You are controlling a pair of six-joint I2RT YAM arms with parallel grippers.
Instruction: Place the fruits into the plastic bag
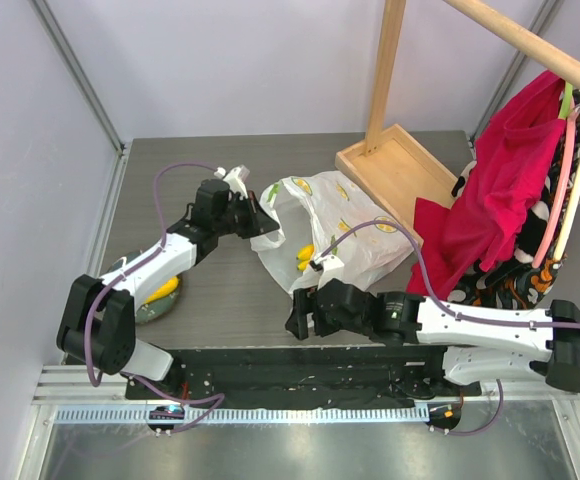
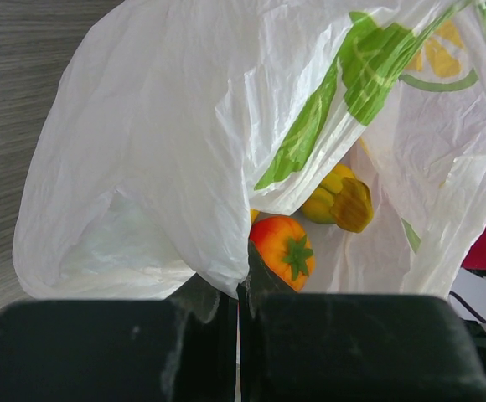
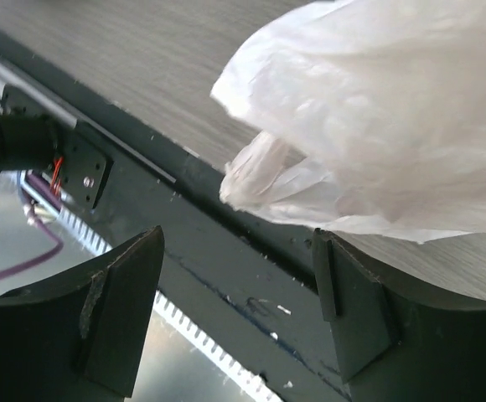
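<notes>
The bag point(image 1: 342, 232) lies crumpled on the table point(image 1: 225, 285) a little right of centre in the top view, its mouth turned toward the left of the frame. In the left wrist view two fruits sit inside it: a red-orange fruit point(image 2: 283, 249) with a green stalk at lower centre, and a yellow-green fruit point(image 2: 340, 200) just above and to the right of it, the two apart. A green leaf print runs across the film hanging over them.

The left gripper point(image 2: 241, 280) is clamped on the bag's rim, its fingers pressed together with a fold of film between them, and the rim stands lifted off the table.

The right gripper point(image 3: 239, 310) is at the lower edge of the bag, over the table just short of the dark rail point(image 3: 226, 251). Its fingers point(image 3: 119, 316) stand wide apart with nothing between them; the bag's film is just above them, not touching.

At the left of the top view a yellow fruit point(image 1: 163, 290) lies on a plate point(image 1: 150, 310), partly under the left arm and well apart from the bag. A wooden tray point(image 1: 395, 172) sits above and to the right of the bag, and a red cloth point(image 1: 495, 195) hangs at the right.
</notes>
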